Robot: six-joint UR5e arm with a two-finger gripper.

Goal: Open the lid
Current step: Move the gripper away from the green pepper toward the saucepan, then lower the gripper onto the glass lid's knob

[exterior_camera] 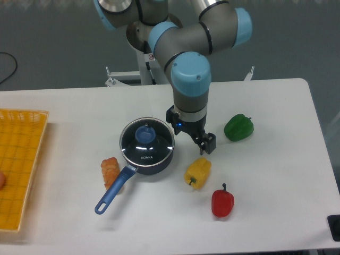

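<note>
Starting at the left edge, a yellow plastic lattice basket (21,164) sits on the white worktop (265,106), with a small orange-pink thing just showing inside it at the picture's border, too cut off to name. Next comes an orange, lumpy, bread-like piece (110,170), lying beside the long blue handle of a dark blue saucepan (151,162); the handle runs down and to the left, crossing just in front of that piece. On the saucepan rests the round clear glass lid (147,141) with its thin metal rim, blue centre knob and white "KONKA" lettering, seated flat and closed on the pot.

Just right of the pot hangs the grey and light-blue robot arm, pointing down, and its black gripper (204,142) hovers close above the worktop between the saucepan and a yellow bell pepper (197,172). The jaws hold nothing; whether they stand apart or together I cannot tell from this angle. Below and right of the yellow pepper lies a red bell pepper (222,203), and further up to the right a green bell pepper (238,127) lies, well apart from the pot.
</note>
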